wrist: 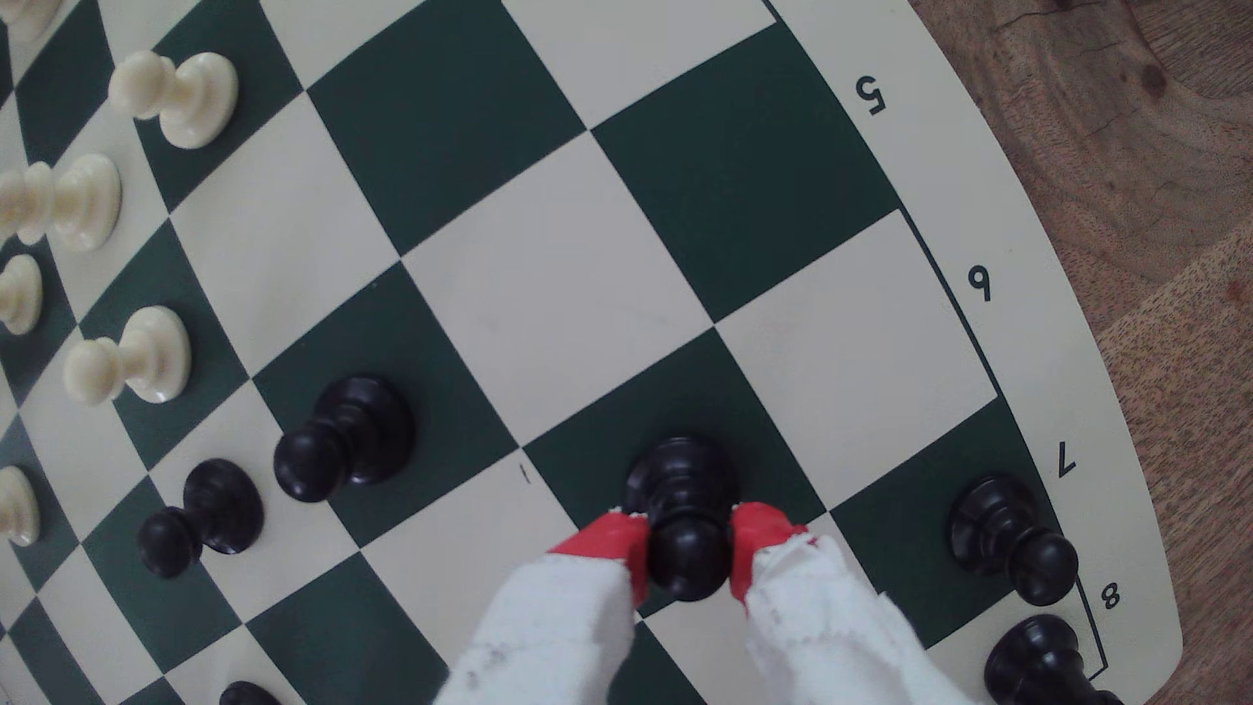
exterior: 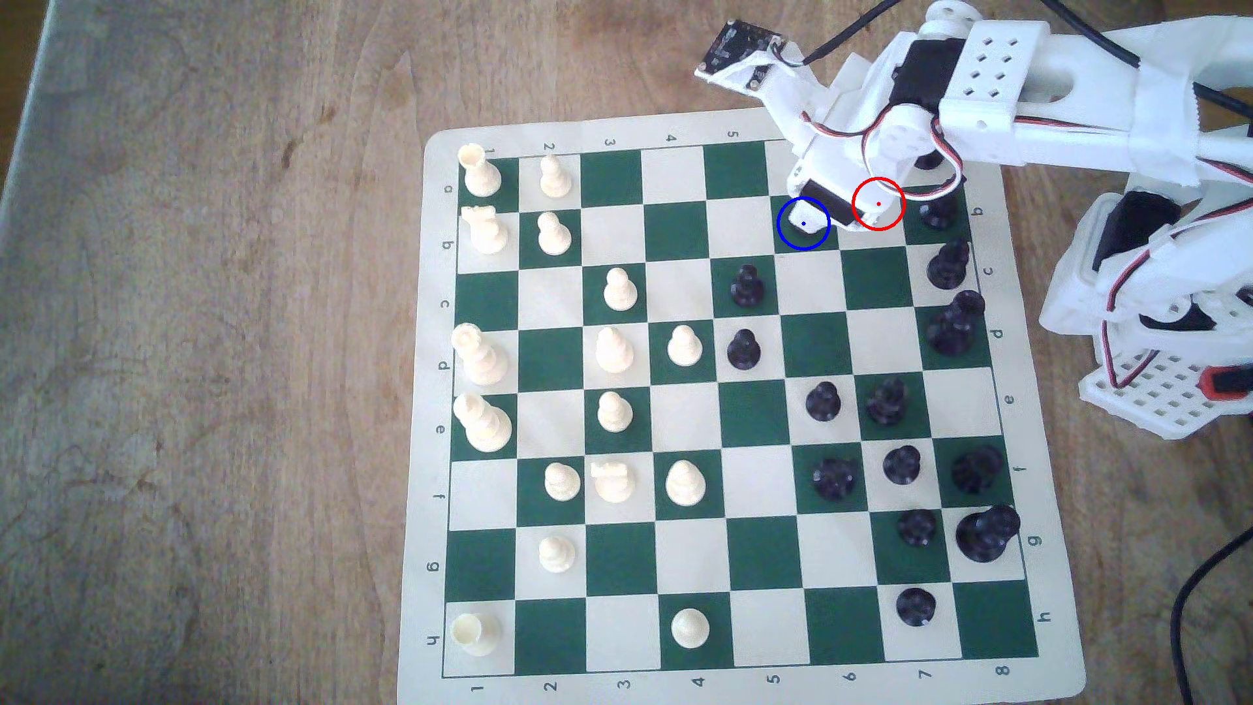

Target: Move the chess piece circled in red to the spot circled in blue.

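The chess piece (wrist: 681, 515), a black pawn with a ball head, stands upright over a dark green square (wrist: 678, 400) in the wrist view. My gripper (wrist: 686, 542) is shut on its head, with one red fingertip (wrist: 613, 539) pressed against each side. I cannot tell whether its base rests on the board or hangs just above it. In the exterior view my gripper (exterior: 837, 220) is low over the board's far side. It covers part of the spot (exterior: 788, 238), the dark green square with the blue ring, and part of the red-ringed cream square (exterior: 889, 218) beside it.
Two black pawns (wrist: 346, 440) (wrist: 203, 508) stand one and two squares away. Taller black pieces (wrist: 1003, 535) (wrist: 1044, 657) line the board's edge by the 7 and 8 labels. Cream pawns (wrist: 173, 95) stand farther off. The vinyl board (exterior: 434, 407) lies on a wooden table (exterior: 203, 339).
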Robot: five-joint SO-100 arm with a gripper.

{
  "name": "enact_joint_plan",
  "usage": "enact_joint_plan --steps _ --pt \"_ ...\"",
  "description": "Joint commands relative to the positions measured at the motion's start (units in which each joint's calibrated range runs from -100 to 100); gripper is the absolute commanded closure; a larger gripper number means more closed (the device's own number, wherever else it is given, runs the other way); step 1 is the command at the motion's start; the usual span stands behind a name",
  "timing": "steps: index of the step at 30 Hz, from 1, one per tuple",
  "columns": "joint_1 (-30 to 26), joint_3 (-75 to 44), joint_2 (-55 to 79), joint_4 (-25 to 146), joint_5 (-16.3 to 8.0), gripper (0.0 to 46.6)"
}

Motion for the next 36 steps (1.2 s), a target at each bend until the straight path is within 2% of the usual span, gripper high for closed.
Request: enact_joint_plan --steps 1,6,9,12,20,21,23,27,36 --pt "-0.14 -4.86 0.41 -1.17 0.15 44.4" --pt "-0.53 -4.41 1.09 -1.67 0.15 44.2" --pt "-0.38 -4.32 1.35 -1.75 0.24 37.0" --pt "-0.06 -4.32 1.09 -1.75 0.24 33.2" --pt "1.11 -2.69 -2.90 -1.42 0.24 28.6" --pt "1.66 -1.06 -4.76 -2.32 0.00 26.3" --pt "2.13 1.76 -6.97 -4.37 0.10 24.8" --pt "1.89 7.01 -12.49 -6.25 0.24 23.0" --pt "0.41 16.62 -21.91 -4.94 0.54 22.2"
